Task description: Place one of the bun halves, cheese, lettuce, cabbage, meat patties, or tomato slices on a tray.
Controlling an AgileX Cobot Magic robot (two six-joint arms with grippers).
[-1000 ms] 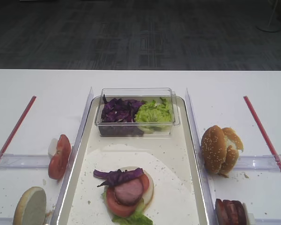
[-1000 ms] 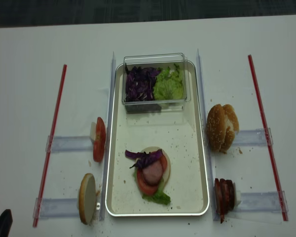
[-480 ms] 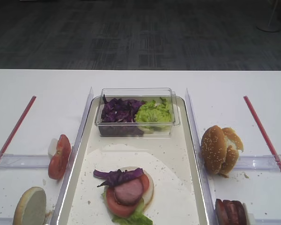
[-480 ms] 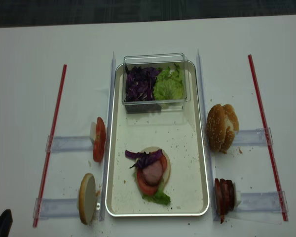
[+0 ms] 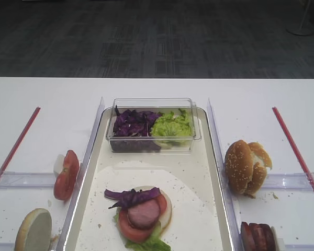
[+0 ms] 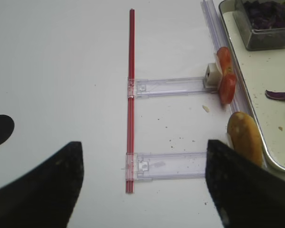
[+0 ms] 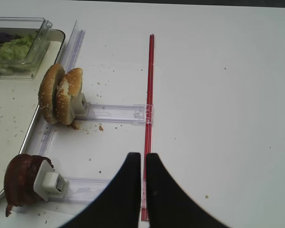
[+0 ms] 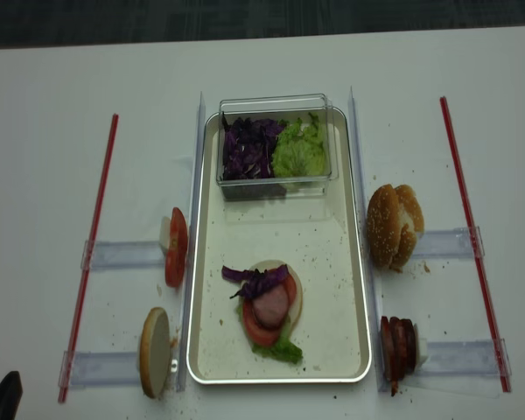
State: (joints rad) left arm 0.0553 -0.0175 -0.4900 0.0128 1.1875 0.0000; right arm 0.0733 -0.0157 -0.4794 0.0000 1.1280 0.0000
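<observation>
Almost nothing differs from a second ago. The food, the tray (image 8: 354, 289) and the holders sit where they did. Only the dark tip of the left gripper (image 8: 4, 398) at the lower left corner sits marginally lower in view.

Even, bright overhead light; soft, faint shadows. White worktop (image 8: 35, 131) near overexposed. Glare patch on tray (image 5: 199, 209). Wrist views slightly soft.

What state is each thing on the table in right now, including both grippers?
tray: holds a half-built burger.
clear tub: open, holding cabbage and lettuce.
bun halves: on edge, outside tray.
tomato slices: on edge, outside tray.
left gripper: open, empty.
right gripper: open, empty.
</observation>
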